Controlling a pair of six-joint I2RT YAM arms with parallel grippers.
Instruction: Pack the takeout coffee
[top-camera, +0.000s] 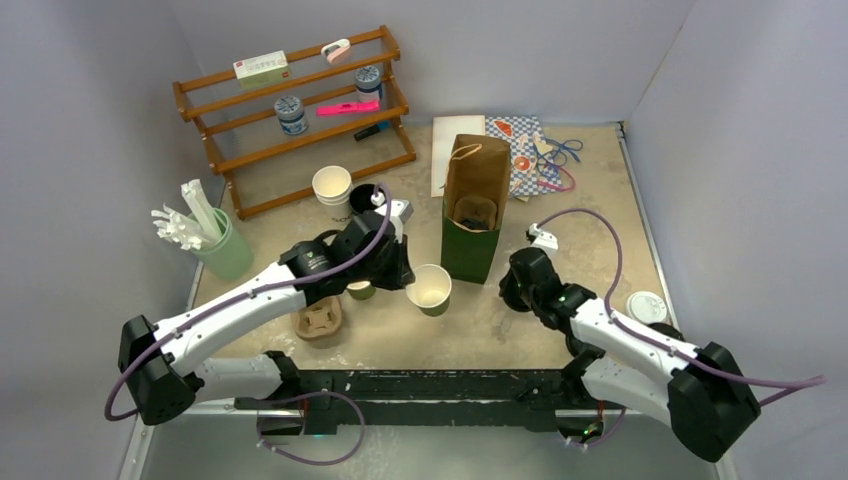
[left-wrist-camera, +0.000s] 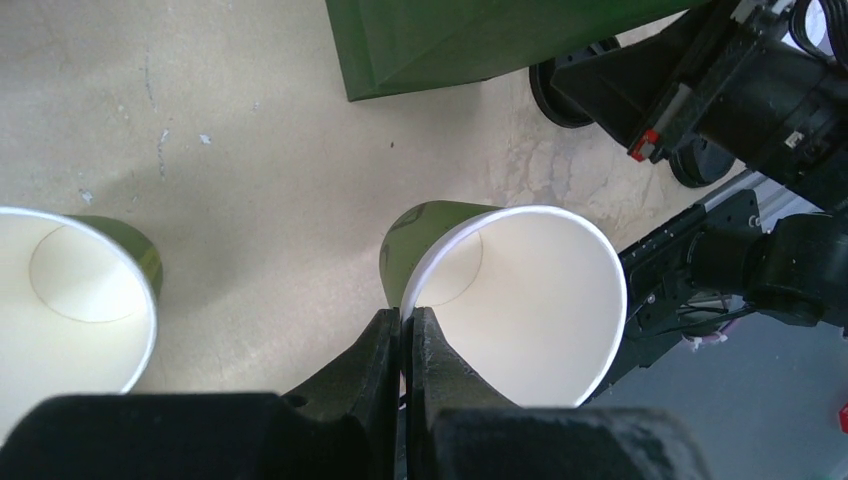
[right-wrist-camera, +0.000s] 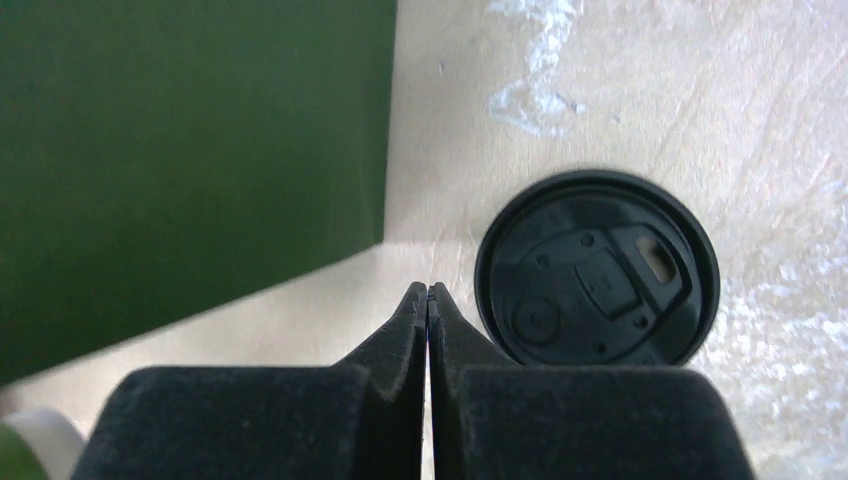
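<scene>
Left gripper (left-wrist-camera: 405, 320) pinches cup (left-wrist-camera: 525, 300) rim; right gripper (right-wrist-camera: 428, 295) closed beside lid (right-wrist-camera: 597, 268).

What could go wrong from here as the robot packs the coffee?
1. The right jaws are shut on nothing, with the lid lying beside them, so the cup may go unlidded.
2. The left jaws pinch only that cup's thin rim, so it may crumple or slip.

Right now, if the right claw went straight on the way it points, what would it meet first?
Probably the bare table, in the narrow strip between the green bag and the black lid. The right claw, shut and empty, would just miss both, though depth is unclear.
</scene>
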